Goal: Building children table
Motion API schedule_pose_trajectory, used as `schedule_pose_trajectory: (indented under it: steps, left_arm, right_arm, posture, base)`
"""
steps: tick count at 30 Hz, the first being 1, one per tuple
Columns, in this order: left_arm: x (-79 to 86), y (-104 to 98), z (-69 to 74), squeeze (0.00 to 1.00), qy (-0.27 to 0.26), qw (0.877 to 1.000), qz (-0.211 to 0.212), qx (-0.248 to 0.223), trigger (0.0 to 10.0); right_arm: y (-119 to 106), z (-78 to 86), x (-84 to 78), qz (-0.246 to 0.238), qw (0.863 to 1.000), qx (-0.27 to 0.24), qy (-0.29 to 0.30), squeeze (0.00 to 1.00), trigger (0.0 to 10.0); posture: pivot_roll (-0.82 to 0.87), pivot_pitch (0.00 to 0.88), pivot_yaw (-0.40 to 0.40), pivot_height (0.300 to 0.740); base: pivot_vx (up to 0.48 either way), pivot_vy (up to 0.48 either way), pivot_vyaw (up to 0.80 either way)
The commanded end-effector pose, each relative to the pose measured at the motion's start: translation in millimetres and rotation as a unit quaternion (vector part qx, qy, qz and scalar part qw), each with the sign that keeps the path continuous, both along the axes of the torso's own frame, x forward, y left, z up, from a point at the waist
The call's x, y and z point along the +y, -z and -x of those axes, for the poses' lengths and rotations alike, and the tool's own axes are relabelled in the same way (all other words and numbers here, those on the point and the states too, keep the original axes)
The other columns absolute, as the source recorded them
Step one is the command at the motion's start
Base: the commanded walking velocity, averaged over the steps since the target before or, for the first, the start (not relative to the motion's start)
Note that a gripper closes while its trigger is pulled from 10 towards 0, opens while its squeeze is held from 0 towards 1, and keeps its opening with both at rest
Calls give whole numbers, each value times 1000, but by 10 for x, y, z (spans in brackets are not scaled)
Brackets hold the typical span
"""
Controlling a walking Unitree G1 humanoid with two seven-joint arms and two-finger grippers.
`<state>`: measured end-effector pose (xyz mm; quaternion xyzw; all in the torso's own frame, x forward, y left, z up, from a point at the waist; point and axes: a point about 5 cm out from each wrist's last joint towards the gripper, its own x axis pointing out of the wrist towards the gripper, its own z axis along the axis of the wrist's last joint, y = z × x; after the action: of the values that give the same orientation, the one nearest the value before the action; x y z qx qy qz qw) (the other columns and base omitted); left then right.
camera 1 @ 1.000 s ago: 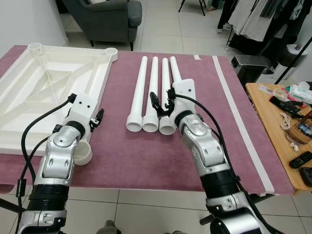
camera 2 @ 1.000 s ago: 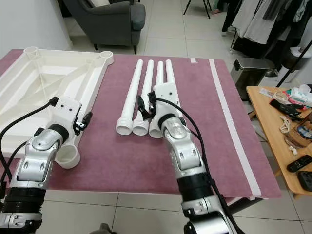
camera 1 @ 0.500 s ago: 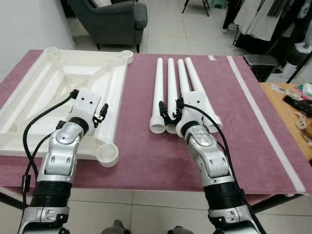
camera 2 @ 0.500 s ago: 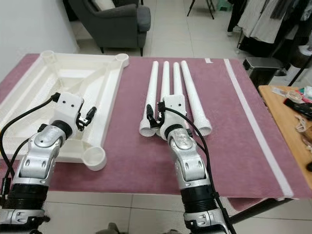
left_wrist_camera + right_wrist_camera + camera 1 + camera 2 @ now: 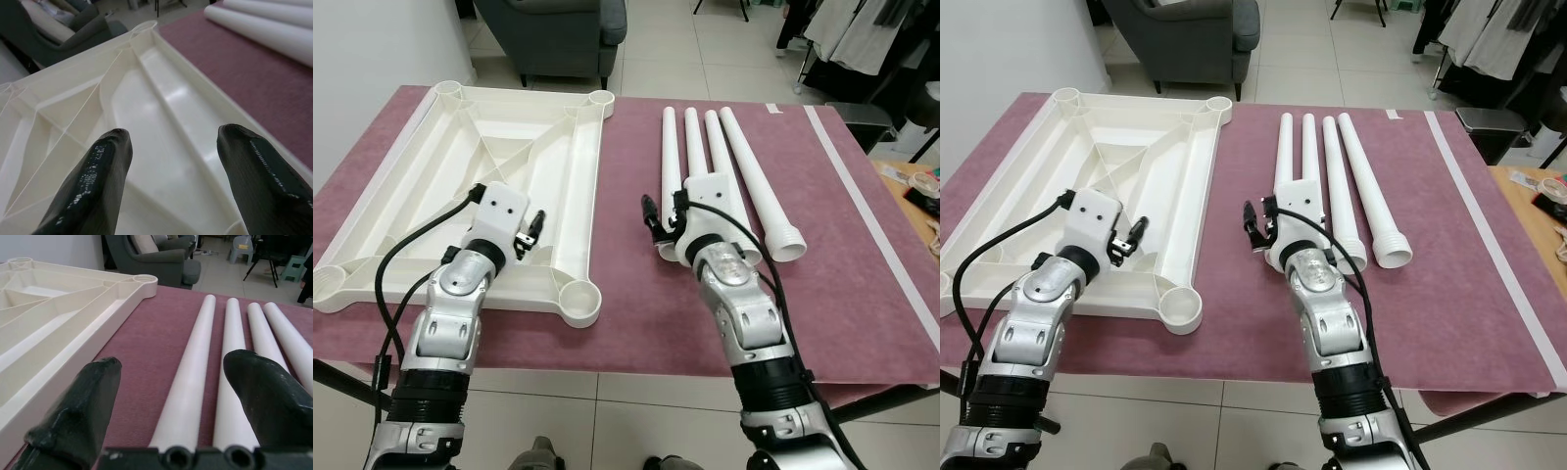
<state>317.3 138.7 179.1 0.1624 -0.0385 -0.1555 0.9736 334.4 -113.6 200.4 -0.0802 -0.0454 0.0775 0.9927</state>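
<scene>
A white plastic tabletop lies upside down on the left, ribs and corner sockets facing up. Several white legs lie side by side to its right, threaded ends toward me. My left gripper hovers open above the tabletop's right-hand channel, nothing between its fingers. My right gripper is open over the near end of the leftmost leg, holding nothing. One finger is over the cloth between leg and tabletop, the other above the neighbouring legs.
A purple cloth covers the table; a white tape stripe runs along its right side. A grey armchair stands beyond the far edge, hanging clothes at back right. A wooden side table sits at the right.
The view has shifted, bringing the tabletop nearer the centre. My left gripper went from beside the tabletop's edge to above it. My right gripper moved from the right-hand legs to the leftmost one.
</scene>
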Motion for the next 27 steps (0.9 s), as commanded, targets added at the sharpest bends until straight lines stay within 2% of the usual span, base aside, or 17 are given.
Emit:
schedule_pose_trajectory:
  steps: [1, 2, 5, 6, 10, 13, 15, 20, 24, 27]
  left_arm:
    - [-13, -61, 14, 0, -7, 1000, -4, -22, 10000]
    - [-13, -61, 14, 0, -7, 1000, -4, -22, 10000]
    - [-35, -105, 22, 0, 2, 999, -19, -33, 10000]
    - [-35, -105, 22, 0, 2, 999, -19, -33, 10000]
    - [-37, -159, 46, 0, 7, 999, -29, -44, 10000]
    - [-37, -159, 46, 0, 7, 999, -29, -44, 10000]
    - [13, -195, 81, 0, 2, 998, -36, -49, 10000]
    - [75, -217, 111, 0, -6, 998, -43, -52, 10000]
    - [257, -265, 217, 0, -31, 996, -59, -57, 10000]
    - [293, -266, 251, 0, -38, 996, -62, -56, 10000]
  right_arm:
    - [51, -97, 48, 12, 999, 37, 5, 0, 10000]
    - [51, -97, 48, 12, 999, 37, 5, 0, 10000]
    - [41, -267, 86, 5, 998, 62, 18, 0, 10000]
    - [41, -267, 86, 5, 998, 62, 18, 0, 10000]
    - [29, -441, 134, -10, 996, 93, 12, 0, 10000]
    - [29, -441, 134, -10, 996, 93, 12, 0, 10000]
    - [54, -581, 178, -23, 991, 132, 3, 0, 10000]
    - [69, -630, 201, -20, 989, 147, 1, 0, 10000]
    - [113, -700, 250, -12, 984, 179, -6, 0, 10000]
    - [129, -713, 274, -7, 982, 187, -10, 0, 10000]
  posture:
    - [36, 37, 42, 740]
    - [36, 37, 42, 740]
    - [43, 44, 40, 740]
    - [43, 44, 40, 740]
    - [55, 57, 35, 740]
    - [55, 57, 35, 740]
    - [79, 77, 23, 740]
    - [98, 90, 13, 740]
    - [129, 110, -7, 740]
    - [136, 113, -15, 740]
  base:
    - [0, 0, 0]
    - [0, 0, 0]
    - [0, 0, 0]
    - [0, 0, 0]
    - [0, 0, 0]
    - [0, 0, 0]
    - [0, 0, 0]
    - [0, 0, 0]
    - [0, 0, 0]
    - [0, 0, 0]
